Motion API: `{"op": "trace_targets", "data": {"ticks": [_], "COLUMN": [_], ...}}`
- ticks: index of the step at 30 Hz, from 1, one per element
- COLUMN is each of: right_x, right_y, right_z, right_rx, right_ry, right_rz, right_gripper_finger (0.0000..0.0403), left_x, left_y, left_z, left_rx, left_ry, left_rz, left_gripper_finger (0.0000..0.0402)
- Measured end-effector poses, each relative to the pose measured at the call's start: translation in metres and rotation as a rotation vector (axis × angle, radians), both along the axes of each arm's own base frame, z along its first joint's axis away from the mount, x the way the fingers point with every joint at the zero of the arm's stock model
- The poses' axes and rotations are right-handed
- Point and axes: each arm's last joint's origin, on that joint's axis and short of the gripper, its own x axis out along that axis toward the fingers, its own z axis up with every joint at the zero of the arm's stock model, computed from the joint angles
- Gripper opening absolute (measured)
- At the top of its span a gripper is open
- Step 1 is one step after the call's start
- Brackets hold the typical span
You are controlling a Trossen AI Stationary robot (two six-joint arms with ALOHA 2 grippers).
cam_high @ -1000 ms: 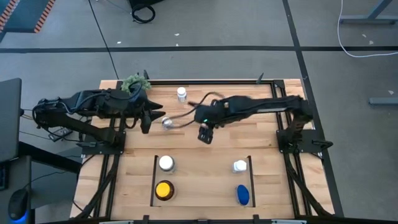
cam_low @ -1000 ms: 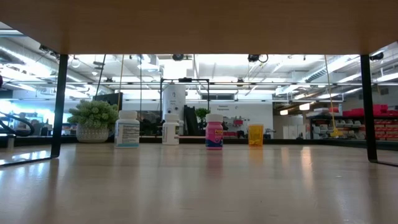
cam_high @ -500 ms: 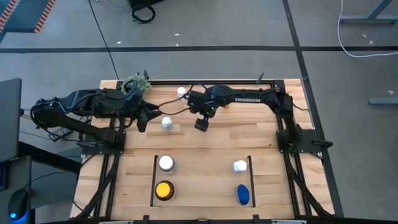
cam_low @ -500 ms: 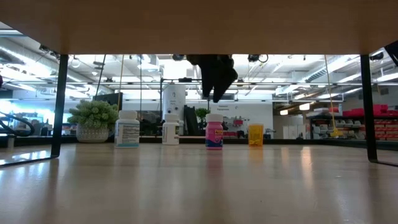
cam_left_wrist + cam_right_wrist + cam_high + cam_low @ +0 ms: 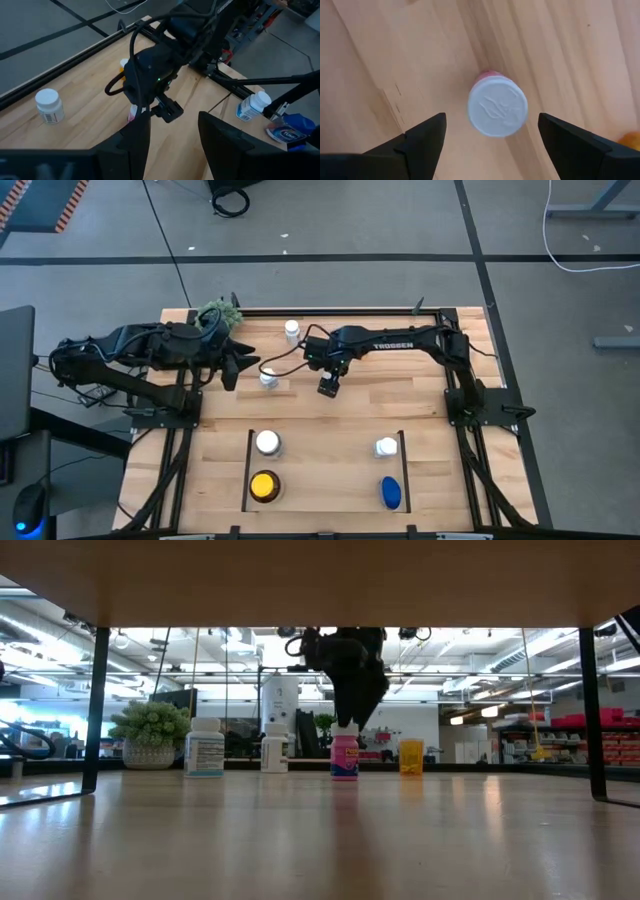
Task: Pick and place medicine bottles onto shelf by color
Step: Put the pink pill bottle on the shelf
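Two arms over the table, right tool (image 5: 490,137) pointing straight down, spread wide above pink bottle (image 5: 497,107), left tool (image 5: 172,137) parted, empty

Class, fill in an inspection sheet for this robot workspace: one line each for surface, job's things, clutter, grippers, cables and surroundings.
Surface: light wood table, bare planks in the middle.
Job's things: pink bottle upright under the right gripper; white bottle at the far edge; white-capped bottle and yellow-capped bottle in one bay; blue bottle in the other.
Clutter: green plant ball at the far left corner.
Grippers: right gripper open, straddling the pink bottle's cap from above; left gripper waits at the left.
Cables: black cable looping by the right arm.
Surroundings: grey floor, cables on it.
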Motion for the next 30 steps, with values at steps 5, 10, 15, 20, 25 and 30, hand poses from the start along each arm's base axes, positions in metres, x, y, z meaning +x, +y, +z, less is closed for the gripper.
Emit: {"op": "trace_targets", "data": {"ticks": [5, 10, 15, 20, 25, 30], "right_x": [0.0021, 0.0058, 0.0017, 0.0009, 0.0009, 0.0004], "right_y": [-0.0005, -0.0015, -0.0017, -0.0014, -0.0015, -0.0010], "right_z": [-0.0074, -0.0063, -0.0071, -0.0073, -0.0073, -0.0067], "right_rx": [-0.004, -0.024, -0.028, -0.030, -0.031, -0.019], "right_ry": [-0.033, -0.071, -0.028, -0.018, -0.018, -0.014], "right_rz": [-0.006, -0.010, -0.013, 0.004, 0.008, 0.016], "right_gripper_finger": [0.0324, 0.0323, 0.0301, 0.0257, 0.0198, 0.0175], "left_x": [0.0000, 0.0001, 0.0001, 0.0002, 0.0002, 0.0002], "left_y": [0.0001, 0.0001, 0.0001, 0.0001, 0.0001, 0.0001], "left_z": [0.0001, 0.0002, 0.0002, 0.0001, 0.0002, 0.0002], "left_rx": [-0.017, -0.029, -0.040, -0.045, -0.054, -0.062], "left_ry": [-0.007, -0.012, -0.016, -0.017, -0.021, -0.023], "left_rz": [0.011, 0.019, 0.025, 0.027, 0.032, 0.036], "left_gripper_finger": [0.0172, 0.0172, 0.0172, 0.0172, 0.0172, 0.0172]}}
